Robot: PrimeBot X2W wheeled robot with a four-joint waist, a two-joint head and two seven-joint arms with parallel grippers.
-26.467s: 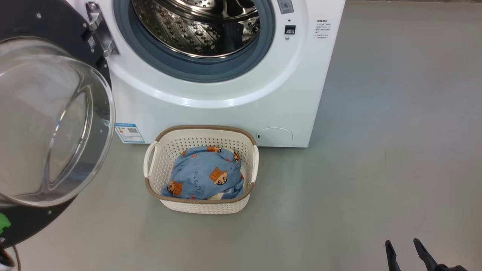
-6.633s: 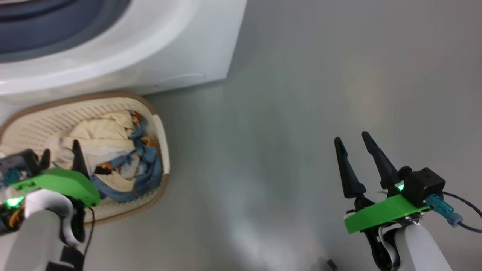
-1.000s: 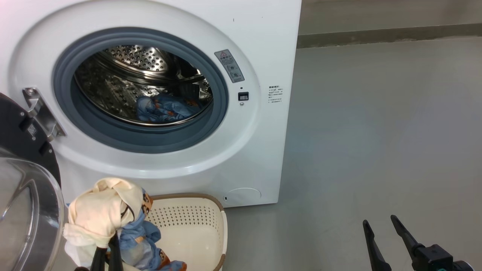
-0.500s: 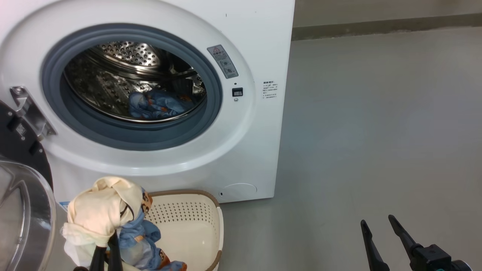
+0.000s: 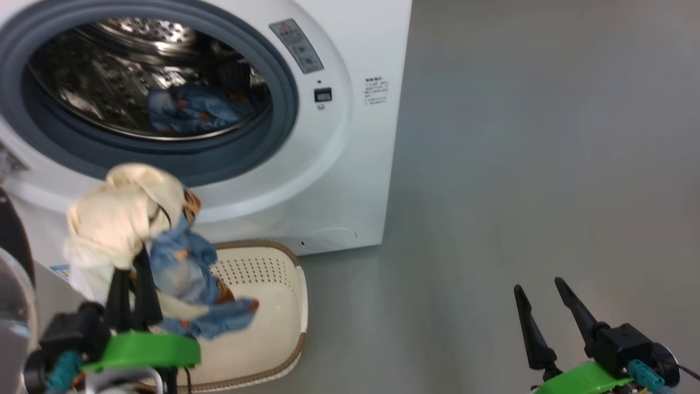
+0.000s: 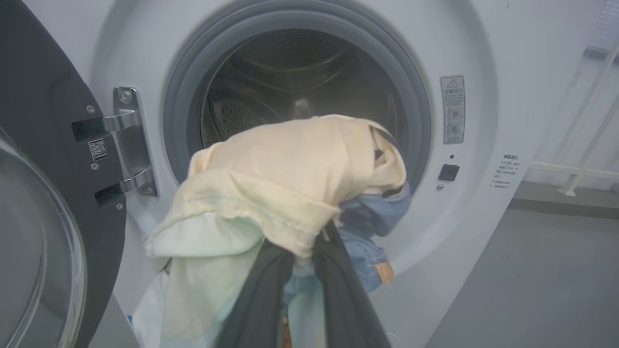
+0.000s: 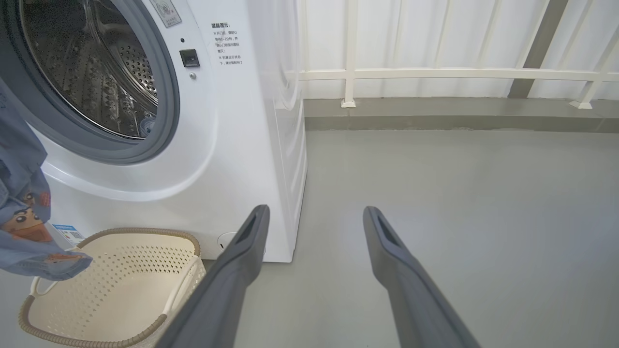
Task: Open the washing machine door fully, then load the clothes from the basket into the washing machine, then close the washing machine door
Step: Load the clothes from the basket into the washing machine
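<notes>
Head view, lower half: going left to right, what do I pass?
washing machine door → left gripper, shut on the clothes → basket → right gripper, open

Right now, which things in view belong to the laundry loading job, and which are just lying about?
Job in hand: washing machine, its open door, basket, clothes gripped by the left tool, more in the drum.
Just around: white railing, grey floor.
</notes>
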